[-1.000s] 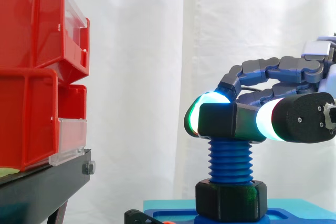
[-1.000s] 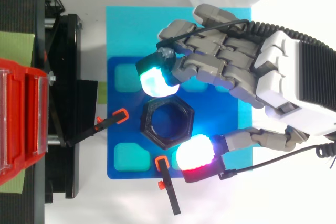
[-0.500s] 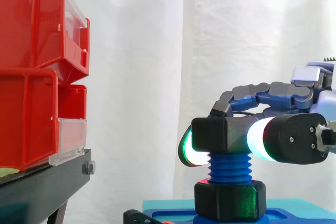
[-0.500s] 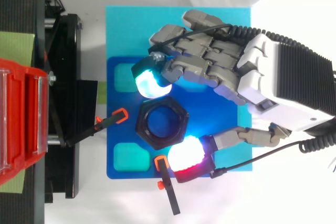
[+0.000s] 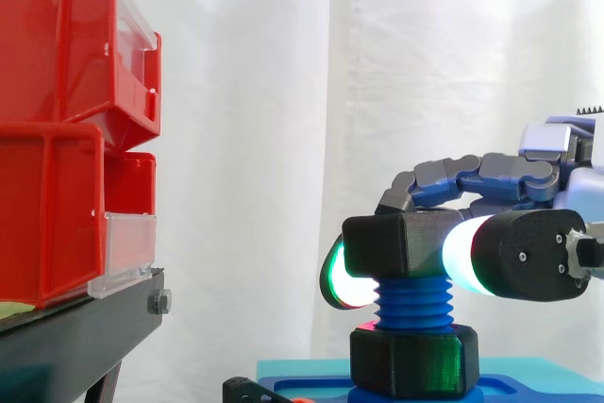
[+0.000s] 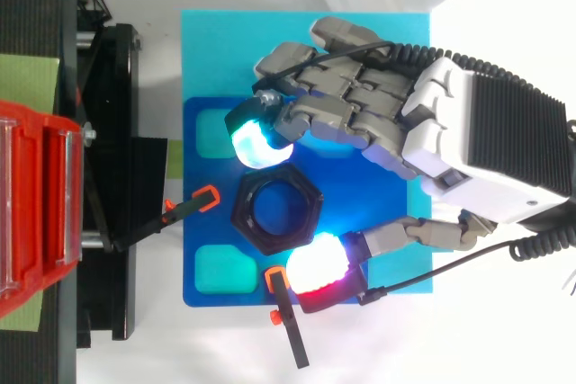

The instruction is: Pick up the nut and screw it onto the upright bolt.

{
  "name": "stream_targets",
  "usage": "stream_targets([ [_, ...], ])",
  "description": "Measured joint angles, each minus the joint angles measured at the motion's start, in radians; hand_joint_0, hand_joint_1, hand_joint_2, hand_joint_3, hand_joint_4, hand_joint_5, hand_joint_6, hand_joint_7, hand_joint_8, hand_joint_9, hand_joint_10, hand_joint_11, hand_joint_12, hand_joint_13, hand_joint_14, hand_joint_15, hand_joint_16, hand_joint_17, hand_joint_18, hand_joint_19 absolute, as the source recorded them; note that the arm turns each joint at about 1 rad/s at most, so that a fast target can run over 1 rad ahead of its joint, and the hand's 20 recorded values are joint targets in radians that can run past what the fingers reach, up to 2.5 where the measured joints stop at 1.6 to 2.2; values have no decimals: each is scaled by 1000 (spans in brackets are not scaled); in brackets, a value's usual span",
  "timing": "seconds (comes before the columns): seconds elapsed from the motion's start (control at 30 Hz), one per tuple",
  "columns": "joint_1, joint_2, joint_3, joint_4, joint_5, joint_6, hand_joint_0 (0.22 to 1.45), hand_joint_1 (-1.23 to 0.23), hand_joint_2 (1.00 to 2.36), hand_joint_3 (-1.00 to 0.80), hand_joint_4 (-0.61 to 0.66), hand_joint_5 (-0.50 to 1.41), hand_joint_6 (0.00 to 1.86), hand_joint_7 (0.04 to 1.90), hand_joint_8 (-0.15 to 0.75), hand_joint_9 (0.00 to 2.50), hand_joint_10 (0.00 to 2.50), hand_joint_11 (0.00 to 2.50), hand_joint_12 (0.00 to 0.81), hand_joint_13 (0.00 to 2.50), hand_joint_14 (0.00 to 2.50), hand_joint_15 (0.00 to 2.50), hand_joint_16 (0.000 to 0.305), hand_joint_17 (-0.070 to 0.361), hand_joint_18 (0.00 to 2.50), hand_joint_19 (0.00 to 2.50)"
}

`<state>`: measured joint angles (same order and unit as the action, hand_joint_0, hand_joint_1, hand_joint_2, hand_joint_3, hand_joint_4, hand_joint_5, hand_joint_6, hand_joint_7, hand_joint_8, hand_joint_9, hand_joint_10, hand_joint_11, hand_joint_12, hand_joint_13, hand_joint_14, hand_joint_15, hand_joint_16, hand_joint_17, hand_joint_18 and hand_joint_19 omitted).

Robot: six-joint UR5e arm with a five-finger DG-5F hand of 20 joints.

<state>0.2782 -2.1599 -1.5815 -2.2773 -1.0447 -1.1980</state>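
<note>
At the top of the blue bolt, side view first: the black nut sits on the uppermost threads, pinched by the robot hand. One glowing pad presses the near flat and another peeks out green on the far side. So the robot hand is closed on the nut, not just resting on it. A second nut is already down at the foot of the bolt, on the blue fixture. The red bins on their black stand are well apart to the left.

From above, the nut is squeezed between a cyan pad and a white-red one, with the robot hand coming in from the right. Two orange-tipped clamps sit just beside the nut.

What worries us: we can't tell if the threads have actually caught. If the nut is even slightly cocked, turning it would probably cross-thread or jam it. A two-pad pinch on smooth flats could also slip mid-turn. And that lower pad is close to a clamp, so a wide twist might bump it.
</note>
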Motion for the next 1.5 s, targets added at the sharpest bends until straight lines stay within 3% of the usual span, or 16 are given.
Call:
stream_targets([
  [0.3,-1,0,0,-2,-5,0,391,-614,1000,-500,287,-215,503,940,337,401,0,0,441,379,0,0,60,135,283,0],
  [0.77,-5,0,0,-2,-20,0,351,-600,1000,-500,248,-243,502,769,333,328,0,0,464,316,0,0,68,152,254,0],
  [0.93,-6,0,0,-2,-21,0,313,-541,1000,-500,201,-268,501,594,322,237,0,0,475,204,0,0,75,169,114,0],
  [1.17,-10,1,8,-3,-29,0,305,-404,1000,-500,181,-289,500,544,298,77,0,0,468,45,0,0,76,172,0,0],
  [1.5,-25,2,69,-114,-71,0,316,-244,1000,-500,178,-278,501,586,296,39,0,0,466,0,0,0,76,172,0,0],
])
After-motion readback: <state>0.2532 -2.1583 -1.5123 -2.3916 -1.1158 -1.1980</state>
